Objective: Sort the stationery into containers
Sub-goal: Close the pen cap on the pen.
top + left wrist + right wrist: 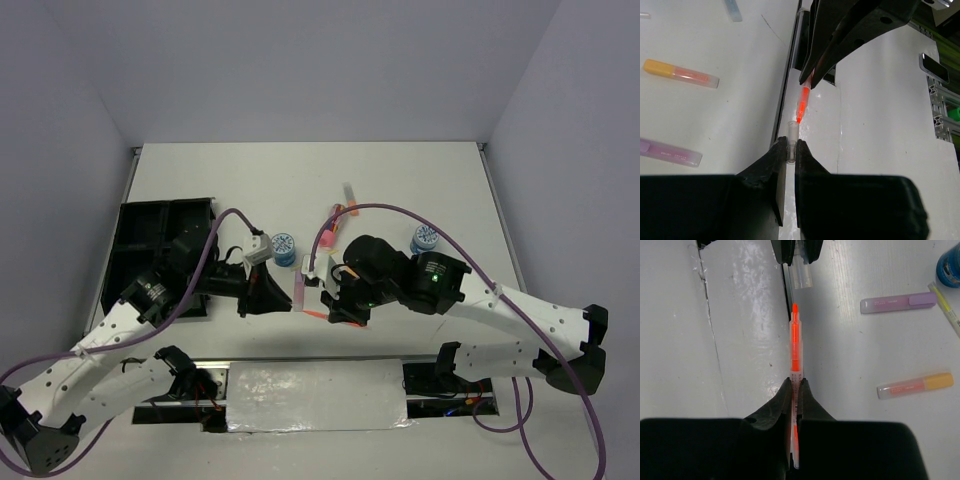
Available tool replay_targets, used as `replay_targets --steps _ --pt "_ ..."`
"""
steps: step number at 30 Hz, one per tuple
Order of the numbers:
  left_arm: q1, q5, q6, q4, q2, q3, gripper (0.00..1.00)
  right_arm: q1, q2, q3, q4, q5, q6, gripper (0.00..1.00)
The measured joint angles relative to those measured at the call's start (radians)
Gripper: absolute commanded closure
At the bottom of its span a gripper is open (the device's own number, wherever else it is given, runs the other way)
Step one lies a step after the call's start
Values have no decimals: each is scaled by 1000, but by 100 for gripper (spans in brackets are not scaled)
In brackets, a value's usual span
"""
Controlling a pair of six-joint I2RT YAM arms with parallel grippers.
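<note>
Right gripper [796, 387]: jaws pinched tight on the orange pen [795, 347], gripping it mid-barrel. From the right wrist camera I see the bare orange tip pointing to 12 o'clock and the tail end running out below the fingers

Left gripper [791, 150]: all but closed, clamped on a small clear cap [791, 137] whose free end faces the pen tip. Cap and tip line up, with a narrow gap between them, not touching

Top view: the two grippers sit nose to nose over the table [420, 180], a little to the near side of its middle

Organiser tray [130, 215]: black, at 9 o'clock on the table. I cannot tell what lies in its compartments

Loose on the table, seen from the right wrist: lilac stick [897, 302] at 2 o'clock from the pen, highlighter [915, 385] at 3 o'clock, yellow pen [946, 310] slanting along the right edge

Top view: one blue-white roll [284, 247] at 12 o'clock from the left gripper, second roll [425, 238] at 1 o'clock from the right gripper
</note>
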Motion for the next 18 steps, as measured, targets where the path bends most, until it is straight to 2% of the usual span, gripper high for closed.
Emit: replay_targets --steps 18 --pt "1 33 0 -1 31 0 100 -6 10 17 5 3 -9 100"
